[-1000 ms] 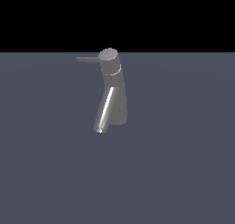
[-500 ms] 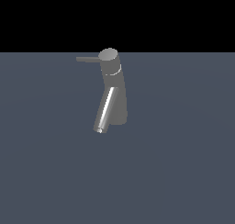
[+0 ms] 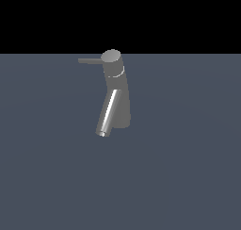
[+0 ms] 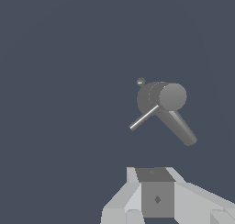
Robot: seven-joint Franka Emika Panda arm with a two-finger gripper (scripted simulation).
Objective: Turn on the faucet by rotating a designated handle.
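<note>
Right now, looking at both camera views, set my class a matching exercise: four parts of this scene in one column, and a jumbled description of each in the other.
Column A
1. faucet
2. handle
3. spout
4. gripper

Column B
a. shiny tube slanting down from the body
b. white, seen only in the wrist view, apart from the tap
c. thin straight rod sticking sideways from the cap
d. upright dark grey body with a flat round cap

Pairs: 1-d, 2-c, 3-a, 4-b

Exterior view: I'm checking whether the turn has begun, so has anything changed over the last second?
Nothing visibly changed. The faucet stands where it was, its handle pointing toward the exterior view's left, untouched. The gripper shows only in the wrist view, apart from the faucet.
</note>
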